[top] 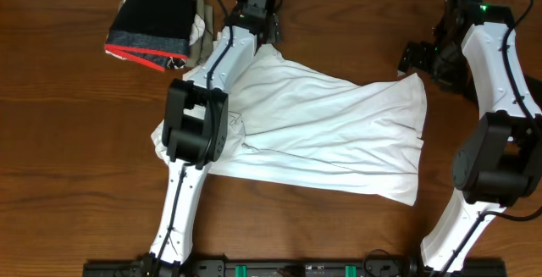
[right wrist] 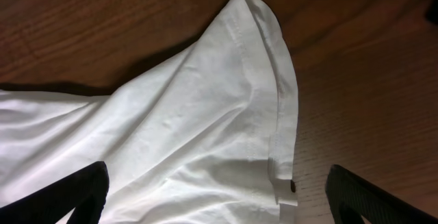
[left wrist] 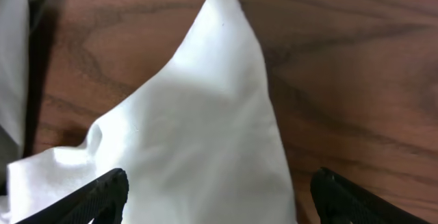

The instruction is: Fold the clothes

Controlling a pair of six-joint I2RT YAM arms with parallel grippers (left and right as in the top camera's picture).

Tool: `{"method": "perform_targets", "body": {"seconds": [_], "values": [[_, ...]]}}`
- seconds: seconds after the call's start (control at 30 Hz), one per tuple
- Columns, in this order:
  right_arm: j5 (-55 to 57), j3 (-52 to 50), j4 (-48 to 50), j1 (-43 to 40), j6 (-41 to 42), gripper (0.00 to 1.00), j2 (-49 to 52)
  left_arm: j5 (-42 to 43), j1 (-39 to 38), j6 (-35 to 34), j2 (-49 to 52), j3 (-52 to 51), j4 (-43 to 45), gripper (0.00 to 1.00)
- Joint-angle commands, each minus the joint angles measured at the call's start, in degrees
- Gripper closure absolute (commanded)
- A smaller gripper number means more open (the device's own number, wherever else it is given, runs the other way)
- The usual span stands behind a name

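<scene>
The white shirt (top: 322,133) lies spread and wrinkled across the middle of the table. My left gripper (top: 269,33) hovers open over the shirt's far left corner. In the left wrist view that pointed corner (left wrist: 205,114) lies between the wide-apart fingers of the gripper (left wrist: 219,177). My right gripper (top: 417,58) is open at the shirt's far right corner. In the right wrist view the hemmed corner (right wrist: 191,114) sits between the spread fingers of the gripper (right wrist: 217,172). Neither gripper holds any cloth.
A pile of folded clothes (top: 152,19), black on top with grey and red bands, sits at the far left of the table, just left of the left arm. Bare wooden table (top: 76,141) surrounds the shirt.
</scene>
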Motion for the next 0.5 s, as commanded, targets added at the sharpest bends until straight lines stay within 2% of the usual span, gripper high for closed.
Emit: {"method": "perform_targets", "body": {"seconds": [0.0, 0.1, 0.3, 0.47], "values": [[0.4, -0.3, -0.1, 0.3, 0.6, 0.01, 0.0, -1.8, 0.3, 1.4, 2.1, 1.0, 0.2, 0.16], [0.4, -0.3, 0.0, 0.3, 0.6, 0.01, 0.0, -1.8, 0.5, 1.4, 2.1, 1.0, 0.4, 0.24], [0.4, -0.3, -0.1, 0.3, 0.6, 0.01, 0.0, -1.8, 0.5, 1.4, 2.2, 1.0, -0.2, 0.25], [0.4, -0.3, 0.2, 0.3, 1.3, 0.01, 0.0, -1.9, 0.5, 1.4, 2.2, 1.0, -0.9, 0.4]]}}
